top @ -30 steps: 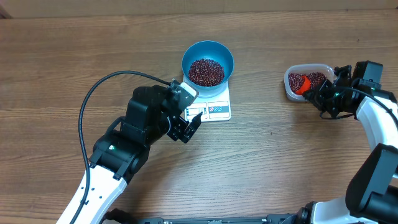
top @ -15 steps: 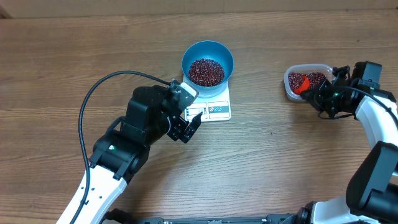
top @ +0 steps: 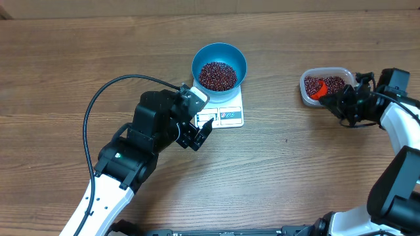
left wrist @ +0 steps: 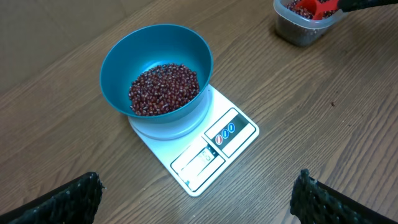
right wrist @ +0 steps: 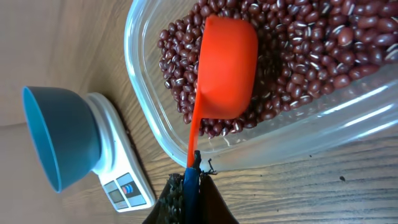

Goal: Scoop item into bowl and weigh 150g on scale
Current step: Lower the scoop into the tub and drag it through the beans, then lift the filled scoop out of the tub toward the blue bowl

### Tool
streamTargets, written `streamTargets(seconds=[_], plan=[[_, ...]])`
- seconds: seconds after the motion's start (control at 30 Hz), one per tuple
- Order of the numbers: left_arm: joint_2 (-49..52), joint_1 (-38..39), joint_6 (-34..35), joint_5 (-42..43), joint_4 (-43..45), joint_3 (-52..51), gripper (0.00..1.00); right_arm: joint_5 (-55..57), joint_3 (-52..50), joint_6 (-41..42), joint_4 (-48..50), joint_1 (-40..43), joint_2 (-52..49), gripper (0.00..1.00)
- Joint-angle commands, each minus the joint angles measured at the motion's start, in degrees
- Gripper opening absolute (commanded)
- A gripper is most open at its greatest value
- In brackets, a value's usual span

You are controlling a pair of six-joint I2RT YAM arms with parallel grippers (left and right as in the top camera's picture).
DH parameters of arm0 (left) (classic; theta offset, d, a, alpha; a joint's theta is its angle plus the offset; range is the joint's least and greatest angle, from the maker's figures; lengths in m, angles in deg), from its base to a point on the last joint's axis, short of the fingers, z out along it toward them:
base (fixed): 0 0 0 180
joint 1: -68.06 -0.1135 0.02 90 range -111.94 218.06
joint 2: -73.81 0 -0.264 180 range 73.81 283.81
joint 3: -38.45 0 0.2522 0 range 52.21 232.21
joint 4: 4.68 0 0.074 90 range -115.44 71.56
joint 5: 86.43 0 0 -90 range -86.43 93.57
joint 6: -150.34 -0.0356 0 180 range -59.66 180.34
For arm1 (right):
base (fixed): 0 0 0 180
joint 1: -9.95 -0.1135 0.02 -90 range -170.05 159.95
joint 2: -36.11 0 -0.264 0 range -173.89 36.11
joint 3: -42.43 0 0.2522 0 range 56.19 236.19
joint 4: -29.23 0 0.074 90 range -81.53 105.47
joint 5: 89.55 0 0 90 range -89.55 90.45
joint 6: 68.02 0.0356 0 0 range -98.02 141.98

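You have a matt wood-grain tabletop (top: 65, 65), smooth bright-blue plastic bowl (left wrist: 155, 46), white plastic scale (left wrist: 158, 146), clear glossy plastic tub (right wrist: 298, 134), matt red plastic scoop (right wrist: 227, 68), shiny red-brown beans (left wrist: 165, 87).

The beans (top: 217, 75) are dark red-brown, the bowl (top: 199, 60) bright blue, the scale (top: 235, 106) white, the scoop (right wrist: 227, 68) orange-red.

This is a robot test bench in a lab, not a working kitchen. A plain wood-grain table (top: 59, 72) fills the whole overhead view. Two white-and-black robot arms reach onto it, the left arm (top: 125, 164) from the lower left and the right arm (top: 400, 124) from the right edge. A black cable (top: 86, 128) loops loose beside the left arm. The few kitchen things are set out apart: a white kitchen scale (top: 230, 115) bearing a blue bowl (top: 200, 58) of beans (top: 218, 75) at upper centre, and a clear plastic tub (top: 304, 88) with a red measuring scoop (top: 316, 90) at upper right.
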Motion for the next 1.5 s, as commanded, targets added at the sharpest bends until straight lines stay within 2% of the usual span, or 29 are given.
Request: streamTargets(seconds=[0.0,0.6,1.47], plan=[[-0.59,-0.26,0.85,-0.42,0.04,-0.09,1.0,-5.14,-0.66,-0.04,0.44,1.75,-0.48,0.04],[-0.59,-0.26,0.85,-0.42,0.04,-0.09,1.0,-21.46,-0.66,-4.44,0.94,10.03,-0.48,0.04],[-0.59,-0.26,0.85,-0.42,0.04,-0.09,1.0,-29.03,-0.66,-6.38,0.39,9.73,-0.48,0.04]])
